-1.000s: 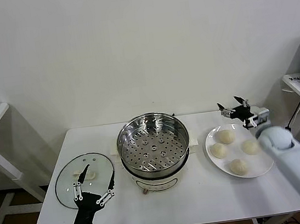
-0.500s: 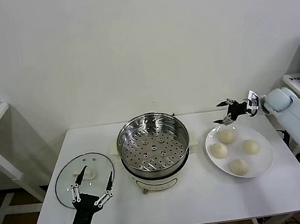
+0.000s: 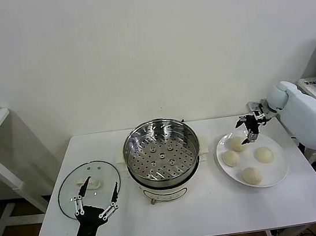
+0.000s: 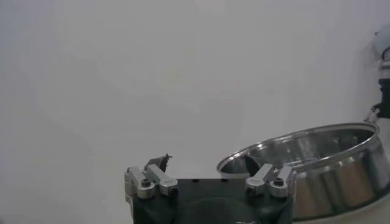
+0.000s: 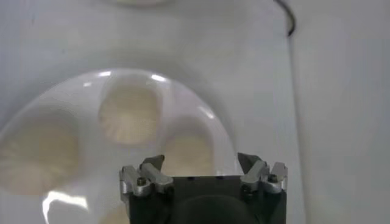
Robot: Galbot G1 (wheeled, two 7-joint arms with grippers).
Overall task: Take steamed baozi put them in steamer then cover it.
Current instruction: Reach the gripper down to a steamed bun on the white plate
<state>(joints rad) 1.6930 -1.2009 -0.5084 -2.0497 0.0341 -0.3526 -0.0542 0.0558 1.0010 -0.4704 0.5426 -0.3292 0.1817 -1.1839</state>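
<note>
We found the right gripper [image 3: 248, 129] spread wide, empty, above the four steamed baozi [image 3: 238, 143] on the plate [image 3: 276, 177], at three o'clock from the steamer [image 3: 161, 150]. The left gripper [image 3: 94, 196] stood wide beside the cover [image 3: 68, 191] at nine o'clock.

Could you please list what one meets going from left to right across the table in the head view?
Lid with the left gripper over its near edge → steamer → plate of baozi, the right gripper above its far edge.
</note>
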